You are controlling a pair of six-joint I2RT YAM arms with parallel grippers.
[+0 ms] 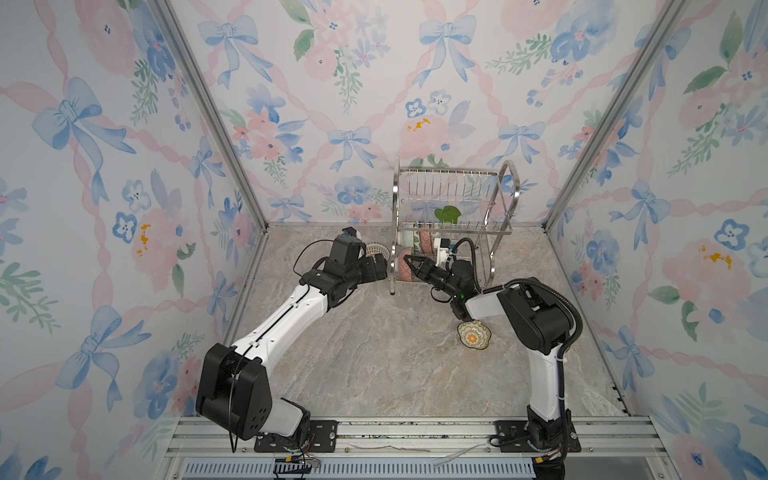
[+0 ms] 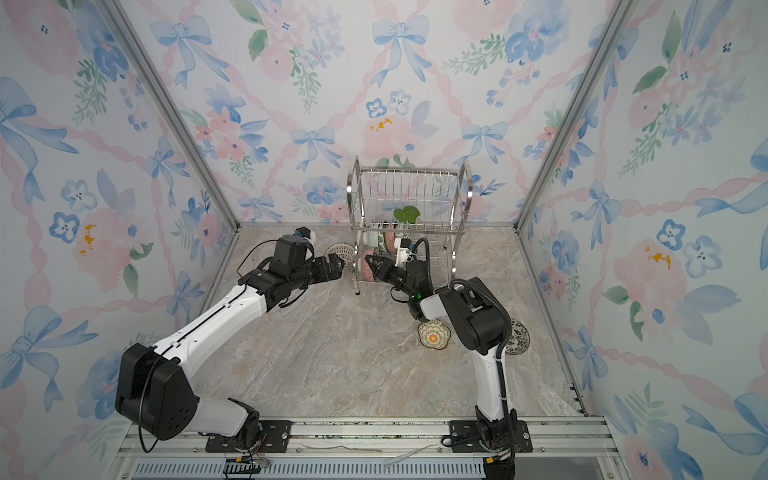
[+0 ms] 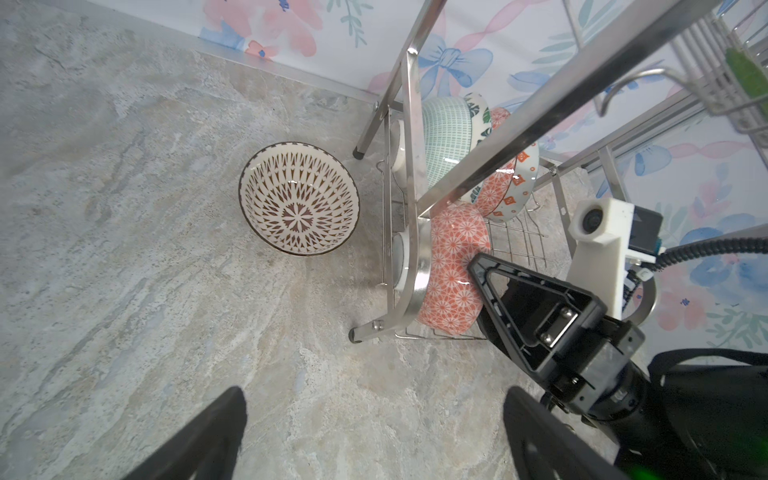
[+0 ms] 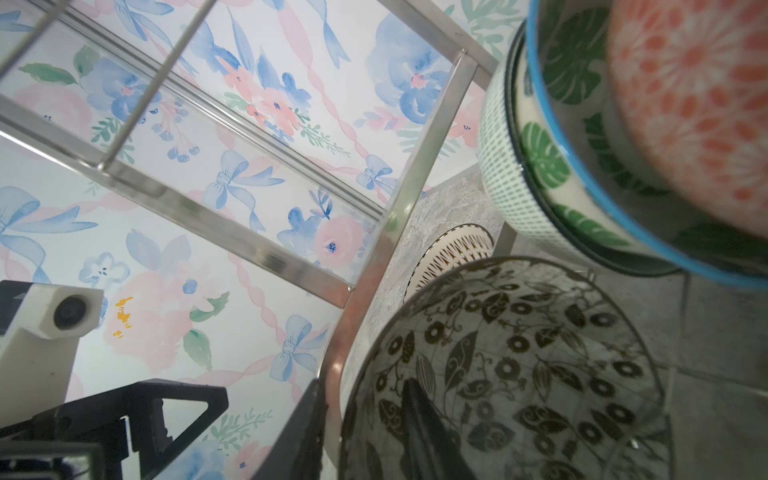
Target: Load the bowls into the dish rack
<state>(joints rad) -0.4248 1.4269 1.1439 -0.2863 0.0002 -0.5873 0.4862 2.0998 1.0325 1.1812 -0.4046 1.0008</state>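
Left wrist view: dish rack upright (image 3: 413, 166) between lattice bowl (image 3: 298, 198) and racked bowls (image 3: 446, 129).

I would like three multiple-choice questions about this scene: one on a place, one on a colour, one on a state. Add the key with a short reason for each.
1. Where is the round white bowl with brown lattice pattern, relative to the shiny steel wire dish rack?
A. on its upper tier
B. beside it, on the marble-look table
C. in its lower tier

2. What colour is the outside pattern of the frontmost bowl in the lower tier?
A. blue
B. black
C. orange

3. How is the left gripper?
A. shut on a bowl
B. open and empty
C. shut on a rack bar

Key: 1 B, it lies on the table outside the frame; 2 C, orange flowers on white; 3 B, its jaws stand wide apart over bare table.
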